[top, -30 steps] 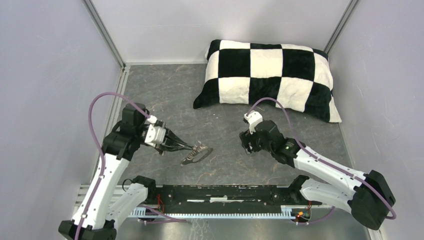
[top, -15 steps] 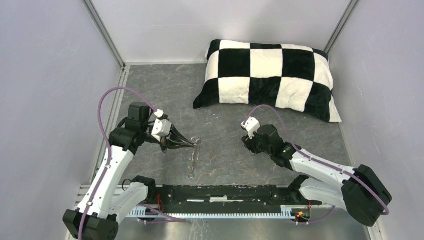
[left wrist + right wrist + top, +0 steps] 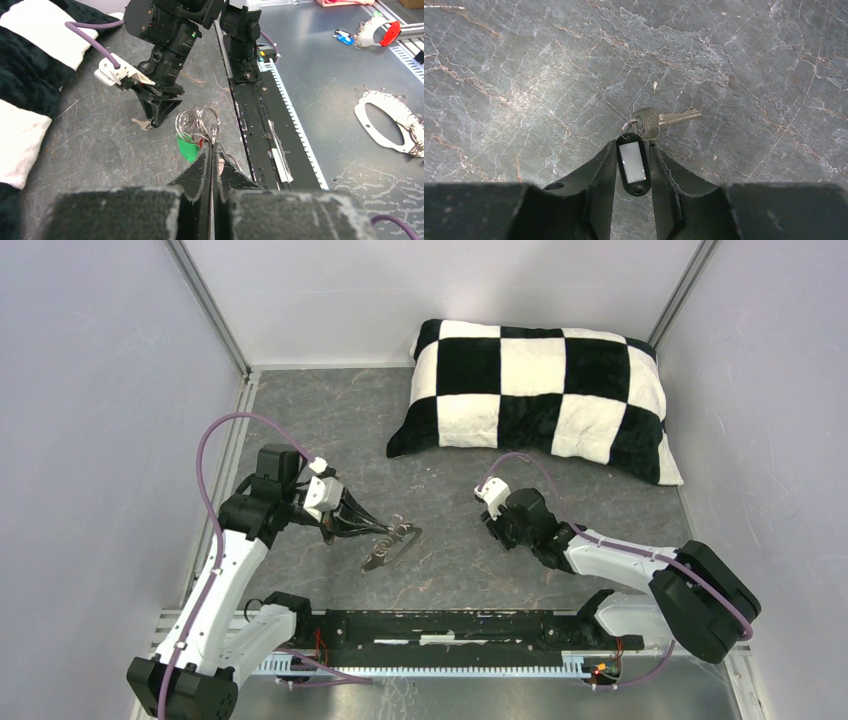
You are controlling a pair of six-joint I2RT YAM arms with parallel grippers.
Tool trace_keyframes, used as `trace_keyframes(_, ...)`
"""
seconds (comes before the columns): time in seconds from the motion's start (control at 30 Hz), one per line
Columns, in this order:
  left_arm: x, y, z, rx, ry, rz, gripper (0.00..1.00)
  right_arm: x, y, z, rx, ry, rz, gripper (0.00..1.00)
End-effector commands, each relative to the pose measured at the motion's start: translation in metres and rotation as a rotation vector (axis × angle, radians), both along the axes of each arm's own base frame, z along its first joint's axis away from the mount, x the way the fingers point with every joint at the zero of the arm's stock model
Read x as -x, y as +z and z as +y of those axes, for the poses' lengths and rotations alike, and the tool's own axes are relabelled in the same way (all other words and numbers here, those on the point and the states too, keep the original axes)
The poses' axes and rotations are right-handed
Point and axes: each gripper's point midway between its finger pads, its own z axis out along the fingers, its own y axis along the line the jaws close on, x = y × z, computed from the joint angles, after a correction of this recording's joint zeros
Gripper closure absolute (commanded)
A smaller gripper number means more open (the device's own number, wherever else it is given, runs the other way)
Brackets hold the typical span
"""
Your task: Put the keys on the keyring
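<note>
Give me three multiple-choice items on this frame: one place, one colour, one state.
1. Where is the black tag? A on the pillow; B on the table, between the fingers of the right gripper; C under the pillow.
2. Colour of the big tag by the left gripper? A blue; B yellow; C green.
3. Left gripper's jaws? A wide open; B shut; C out of view.
Key: B, the right wrist view shows it flanked there; C, the green tag hangs at its tip; B, they are pressed together on the keyring.
</note>
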Motion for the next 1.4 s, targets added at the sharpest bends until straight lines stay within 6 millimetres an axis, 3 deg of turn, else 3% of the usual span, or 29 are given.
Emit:
trace_keyframes(0.0, 0.001, 0.01, 0.0, 0.033, -0.018, -0.061, 0.98, -0.011, 0.011, 0.01, -0.051, -0.002, -0.031, 0.64)
trace_keyframes(0.37, 0.003, 0.012, 0.001, 0.034, -0.015, -0.074, 0.98, -0.018, 0.014, 0.011, -0.083, -0.029, -0.038, 0.68)
trace_keyframes(0.63, 0.003, 0.012, 0.001, 0.03, -0.009, -0.08, 0.98, -0.015, 0.005, 0.009, -0.073, -0.037, -0.012, 0.7)
trace_keyframes(0.9, 0.005, 0.014, 0.001, 0.03, -0.009, -0.08, 0.98, -0.019, 0.007, 0.007, -0.072, -0.048, -0.023, 0.89)
trace_keyframes(1.03, 0.006, 0.015, 0.002, 0.031, -0.009, -0.082, 0.98, -0.024, 0.026, 0.013, -0.101, -0.027, -0.075, 1.0)
trace_keyframes(1.17, 0.007, 0.016, 0.002, 0.031, -0.008, -0.078, 0.98, -0.021, 0.05, 0.024, -0.164, 0.041, -0.116, 1.0)
trace_keyframes(1.37, 0.009, 0.015, 0.002, 0.029, -0.006, -0.066, 0.98, 0.002, 0.088, 0.045, -0.304, 0.191, -0.137, 0.99)
